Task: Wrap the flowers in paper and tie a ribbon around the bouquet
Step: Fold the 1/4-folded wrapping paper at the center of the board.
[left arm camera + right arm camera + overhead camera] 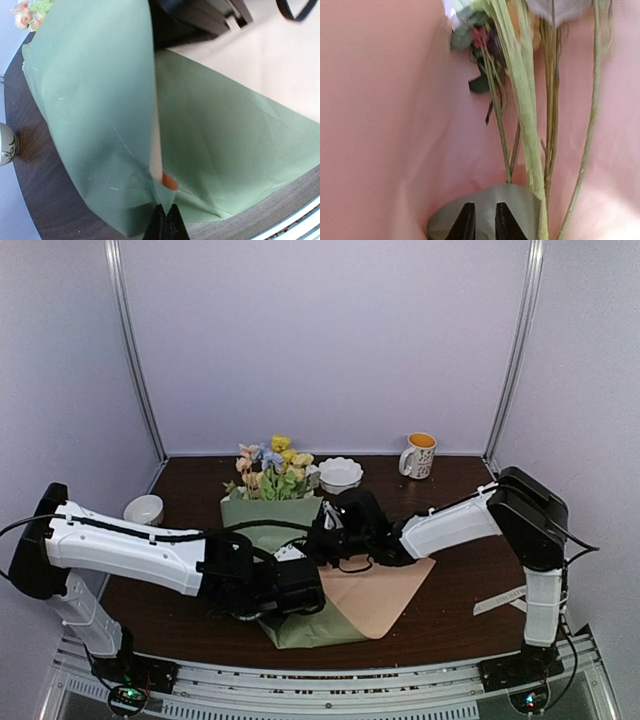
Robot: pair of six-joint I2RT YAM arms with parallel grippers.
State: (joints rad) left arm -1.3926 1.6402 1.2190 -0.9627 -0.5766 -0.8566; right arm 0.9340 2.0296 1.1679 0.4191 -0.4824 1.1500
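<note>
The flowers lie with their blossoms toward the back of the table and their stems on the paper. The paper is sage green outside, and its peach side is spread to the right. My left gripper is shut on a pinched fold of the green paper at the near end, and the left wrist view shows that grip. My right gripper sits inside the peach fold below the green stems, jaws slightly apart over a grey-green paper flap. The ribbon lies by the right arm's base.
A white fluted bowl and a mug stand at the back. A small patterned bowl sits at the left, just beyond my left arm. The table's near edge runs just in front of the paper's lower corner.
</note>
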